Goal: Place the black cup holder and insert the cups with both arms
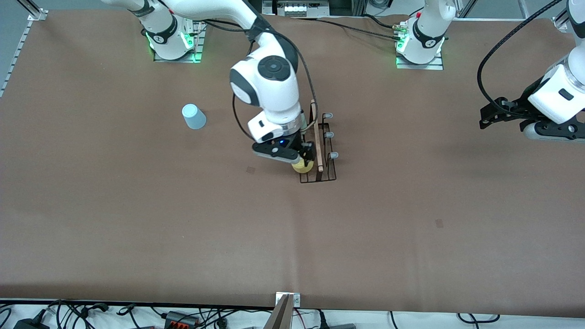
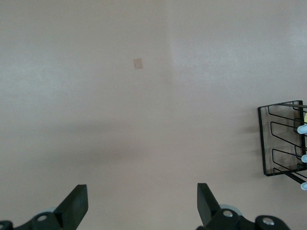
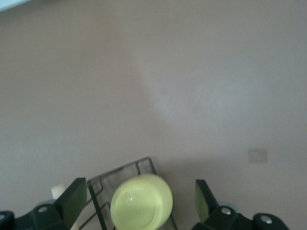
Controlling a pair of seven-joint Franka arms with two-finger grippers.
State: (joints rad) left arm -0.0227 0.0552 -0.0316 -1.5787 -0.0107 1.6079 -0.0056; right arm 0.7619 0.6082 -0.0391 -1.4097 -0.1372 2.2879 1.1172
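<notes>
The black cup holder (image 1: 318, 148) stood at the middle of the front view, its wooden rod running up and down the frame and its grey-tipped prongs pointing toward the left arm's end of the surface (image 1: 411, 219). The right hand (image 1: 305, 157) hung over the holder's lower end, fingers spread on either side of the yellow cup (image 1: 302, 166), which seemed released onto a prong, mouth down. Next would be lifting clear and fetching the light blue cup (image 1: 194, 116) at centre-left. The left hand (image 1: 493, 114) waited at the right edge, fingers spread and empty.
</notes>
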